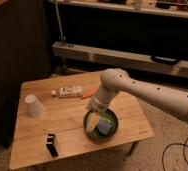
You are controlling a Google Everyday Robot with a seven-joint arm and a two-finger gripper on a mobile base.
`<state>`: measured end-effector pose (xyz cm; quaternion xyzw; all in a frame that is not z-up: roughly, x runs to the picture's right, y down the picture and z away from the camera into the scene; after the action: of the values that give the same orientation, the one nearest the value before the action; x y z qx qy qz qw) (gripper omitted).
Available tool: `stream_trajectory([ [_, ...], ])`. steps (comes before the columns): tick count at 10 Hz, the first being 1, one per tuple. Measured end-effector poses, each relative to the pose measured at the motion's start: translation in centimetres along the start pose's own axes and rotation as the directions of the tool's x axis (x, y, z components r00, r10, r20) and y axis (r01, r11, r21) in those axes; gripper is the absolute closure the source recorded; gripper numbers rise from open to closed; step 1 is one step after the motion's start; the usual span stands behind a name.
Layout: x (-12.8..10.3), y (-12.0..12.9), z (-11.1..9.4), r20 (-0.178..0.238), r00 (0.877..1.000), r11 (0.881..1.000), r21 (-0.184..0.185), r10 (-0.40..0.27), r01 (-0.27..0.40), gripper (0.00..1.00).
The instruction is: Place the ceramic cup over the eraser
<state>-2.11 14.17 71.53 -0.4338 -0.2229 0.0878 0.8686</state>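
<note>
No writing, brand, number or sign can be read anywhere. The long white box (69, 92) near the far edge of the wooden tabletop (67, 125) carries a few dark and reddish marks, but they are too blurred to make out. The small white tapered ceramic cup (32, 106) by the left edge looks plain. The small black rectangular eraser (51, 144) near the front edge shows only a pale stripe. The gripper (94, 109) sits above the left rim of the dark green bowl (116, 125), toward the right edge, with no legible marking.
</note>
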Motion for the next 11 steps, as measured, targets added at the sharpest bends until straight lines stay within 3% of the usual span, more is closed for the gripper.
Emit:
stream_trajectory([
  [4, -0.2, -0.2, -0.1, -0.001, 1.0, 1.0, 0.01, 0.007, -0.007, 0.2],
  [5, -0.7, -1.3, -1.2, 0.03, 0.998, 0.996, 0.07, 0.046, -0.048, 0.2],
  [7, -1.9, -3.9, -3.2, 0.071, 0.994, 0.986, 0.145, 0.078, -0.088, 0.2],
  [8, -2.9, -7.2, -5.2, 0.11, 0.989, 0.974, 0.193, 0.097, -0.117, 0.2],
  [10, -3.8, -11.9, -7.9, 0.181, 0.979, 0.961, 0.239, 0.098, -0.14, 0.2],
  [11, -4.7, -15.0, -9.7, 0.254, 0.965, 0.954, 0.267, 0.064, -0.134, 0.2],
])
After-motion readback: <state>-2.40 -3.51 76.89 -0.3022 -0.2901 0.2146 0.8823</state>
